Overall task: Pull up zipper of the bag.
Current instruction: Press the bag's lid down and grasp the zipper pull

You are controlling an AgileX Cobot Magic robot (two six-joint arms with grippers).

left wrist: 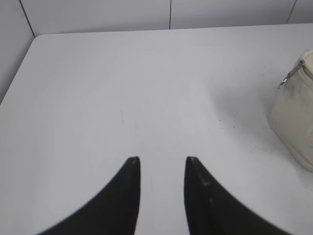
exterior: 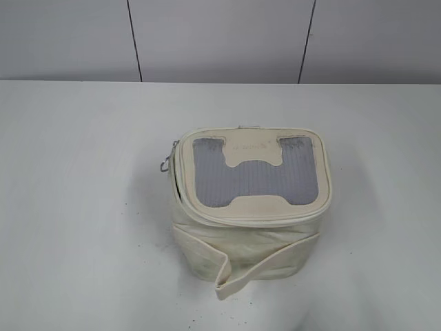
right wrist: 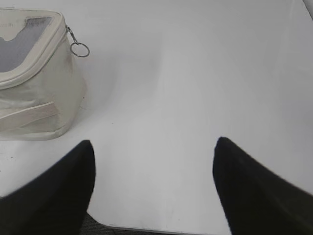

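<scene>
**Item: cream bag, zipper not yet handled**

Zipper (exterior: 180, 200): track round the lid rim, gaping along one side; ringed pull (right wrist: 78, 47) hangs at a corner. Bag (exterior: 251, 207): upright on the table (exterior: 76, 207), strap (exterior: 265, 265) loose. Left gripper (left wrist: 162, 161): slightly parted, empty; bag ahead to its right. Right gripper (right wrist: 154, 144): wide apart, empty; bag ahead to its left, likely staged for approach.

The bag (exterior: 248, 207) in front of me is small, boxy and cream-white, standing upright on the desk (exterior: 83, 207) with a grey mesh panel in its lid. Its zipper (exterior: 180, 200) runs round the lid rim, gaping slightly along the bag's left side, and a silver pull with a ring (right wrist: 78, 48) hangs at a lid corner.
</scene>
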